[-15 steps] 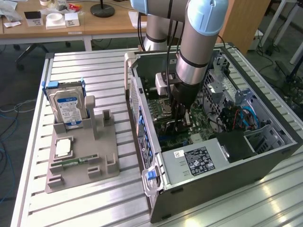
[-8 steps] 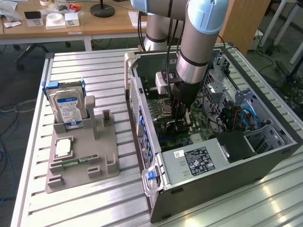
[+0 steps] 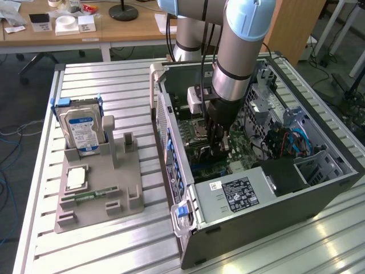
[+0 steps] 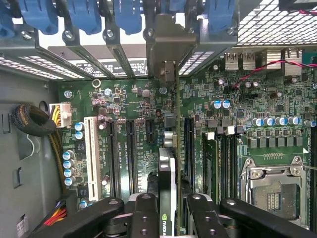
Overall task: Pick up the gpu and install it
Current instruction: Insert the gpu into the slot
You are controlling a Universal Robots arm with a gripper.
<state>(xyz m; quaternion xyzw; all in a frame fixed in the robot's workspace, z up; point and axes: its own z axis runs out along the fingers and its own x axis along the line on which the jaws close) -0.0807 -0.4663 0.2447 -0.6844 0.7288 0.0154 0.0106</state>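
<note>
Gripper [image 4: 167, 210] clamped on the gpu [image 4: 168, 148], edge-on over the motherboard [image 4: 124, 106] inside the open computer case [image 3: 285, 200].

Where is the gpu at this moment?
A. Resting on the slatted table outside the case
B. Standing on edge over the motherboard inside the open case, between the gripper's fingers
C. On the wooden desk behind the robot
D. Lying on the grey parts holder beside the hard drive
B: the wrist view shows the gpu edge-on between the gripper fingers, above the motherboard, its bracket reaching toward the rear slots.
</note>
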